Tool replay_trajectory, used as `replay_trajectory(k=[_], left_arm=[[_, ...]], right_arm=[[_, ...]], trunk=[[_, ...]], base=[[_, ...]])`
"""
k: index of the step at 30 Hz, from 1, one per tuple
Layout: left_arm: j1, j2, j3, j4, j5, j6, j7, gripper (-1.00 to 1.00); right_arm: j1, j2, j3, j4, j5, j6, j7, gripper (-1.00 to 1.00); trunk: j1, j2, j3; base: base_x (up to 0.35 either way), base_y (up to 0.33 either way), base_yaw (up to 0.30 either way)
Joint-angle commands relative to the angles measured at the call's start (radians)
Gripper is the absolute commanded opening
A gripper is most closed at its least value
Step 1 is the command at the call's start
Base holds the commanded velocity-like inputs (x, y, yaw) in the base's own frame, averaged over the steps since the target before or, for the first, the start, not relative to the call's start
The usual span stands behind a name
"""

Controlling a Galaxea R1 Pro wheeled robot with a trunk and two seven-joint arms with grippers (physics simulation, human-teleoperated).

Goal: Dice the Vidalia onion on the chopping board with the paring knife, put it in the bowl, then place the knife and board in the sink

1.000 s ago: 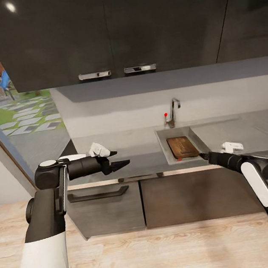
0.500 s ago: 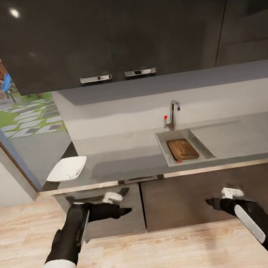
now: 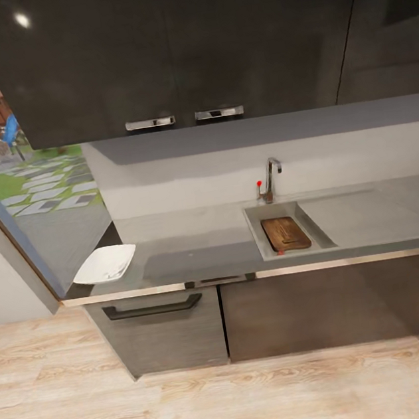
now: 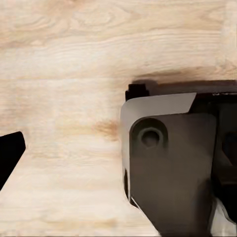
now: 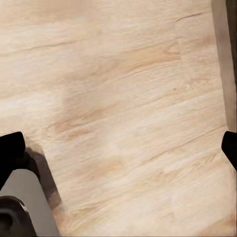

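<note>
The sink (image 3: 256,229) is set in the grey countertop (image 3: 196,252), with its chrome tap (image 3: 270,177) behind it. The brown chopping board (image 3: 284,233) lies inside the basin. A small red spot (image 3: 280,251) at the board's near edge looks like the paring knife's handle; its blade is too small to make out. The white bowl (image 3: 105,263) stands at the countertop's left end. My left gripper (image 4: 118,153) and right gripper (image 5: 118,148) both hang over the wooden floor, open and holding nothing.
Dark wall cabinets (image 3: 172,47) hang above the counter, and dark base cabinets with a drawer handle (image 3: 152,307) stand below it. A glass door (image 3: 9,219) is at the left. My own base (image 4: 170,168) sits under the left gripper, on the light wooden floor (image 3: 231,401).
Both arms dropped from counter height down to the floor level and left the head view. The board, the bowl and the sink stayed in place.
</note>
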State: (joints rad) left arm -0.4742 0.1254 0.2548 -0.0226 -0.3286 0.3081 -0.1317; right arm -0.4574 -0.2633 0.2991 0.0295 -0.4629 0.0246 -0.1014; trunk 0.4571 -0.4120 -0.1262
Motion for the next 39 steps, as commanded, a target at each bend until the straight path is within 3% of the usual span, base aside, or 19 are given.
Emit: replay_trajectory(k=[1,2,7,8,11,12,15,19,24,39], left_arm=[[0.025,0.022,0.011,0.001,-0.009,0.005,0.006,1.00],[0.121,0.057,0.014,0.006,-0.003,0.004,0.023,1.00],[0.241,0.068,0.016,0.007,0.016,0.005,0.035,1.00],[0.307,0.064,0.015,0.007,0.019,0.004,0.038,1.00],[0.339,0.036,0.016,0.008,0.020,0.004,0.047,1.00],[0.376,0.001,0.017,0.007,0.020,0.003,0.061,1.00],[0.417,-0.020,0.017,0.007,0.020,0.002,0.090,1.00],[0.430,-0.019,0.024,0.006,0.021,-0.012,0.100,1.00],[0.431,-0.020,0.034,0.003,0.020,-0.068,0.101,1.00],[0.431,-0.012,0.034,-0.001,0.020,-0.118,0.099,1.00]], right_arm=[[0.014,0.000,0.009,0.018,-0.007,-0.022,-0.002,1.00],[0.087,0.000,0.010,0.040,-0.007,-0.054,-0.004,1.00],[0.206,0.001,0.009,0.046,-0.006,-0.065,-0.006,1.00],[0.269,0.003,0.009,0.047,-0.006,-0.068,-0.006,1.00],[0.310,0.013,0.009,0.047,-0.006,-0.068,-0.006,1.00],[0.338,0.022,0.009,0.047,-0.006,-0.068,-0.006,1.00],[0.390,0.035,0.009,0.048,-0.006,-0.068,-0.006,1.00],[0.421,0.048,0.010,0.047,-0.007,-0.067,-0.007,1.00],[0.423,0.055,0.002,0.044,-0.008,-0.069,-0.005,1.00],[0.424,0.060,0.002,0.044,-0.010,-0.071,-0.003,1.00]], trunk=[[0.001,-0.002,-0.002],[0.001,-0.002,-0.002],[0.001,-0.002,-0.002],[0.001,-0.002,-0.002],[0.001,-0.002,-0.002],[0.001,-0.002,-0.002],[0.001,-0.002,-0.002],[0.001,-0.002,-0.002],[0.001,-0.002,-0.002],[0.001,-0.002,-0.002]], base=[[0.000,0.000,0.000],[0.000,0.000,0.000],[0.000,0.000,0.000],[0.000,0.000,0.000],[0.000,0.000,0.000],[0.000,0.000,0.000],[0.000,0.000,0.000],[0.000,0.000,0.000],[0.000,0.000,0.000],[0.000,0.000,0.000]])
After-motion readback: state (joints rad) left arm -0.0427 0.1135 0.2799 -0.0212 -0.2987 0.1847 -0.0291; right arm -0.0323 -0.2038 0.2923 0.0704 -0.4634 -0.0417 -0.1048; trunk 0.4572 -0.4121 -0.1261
